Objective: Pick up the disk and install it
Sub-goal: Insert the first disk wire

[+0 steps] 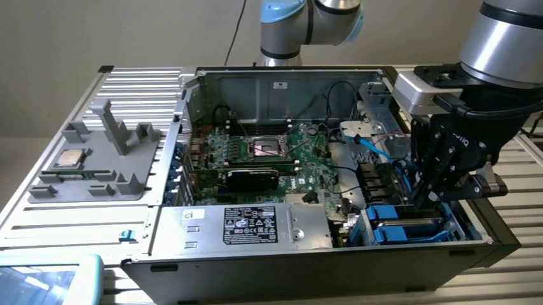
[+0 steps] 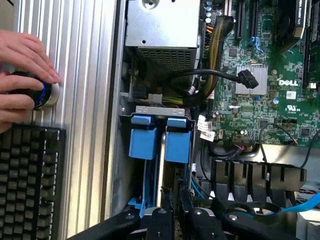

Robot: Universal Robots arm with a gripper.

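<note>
exterior: high, angled down | wrist: close, looking down | shared: drive bay [image 1: 407, 223] [image 2: 162, 110]

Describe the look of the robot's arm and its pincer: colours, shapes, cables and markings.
The arm is built of thick silver-grey tubes with rounded light-blue joint caps. A pale grey block sits at its wrist, and a black cable curves past it. The pincer is black, made of angular linked bars, with faint pale lettering on its body.
</note>
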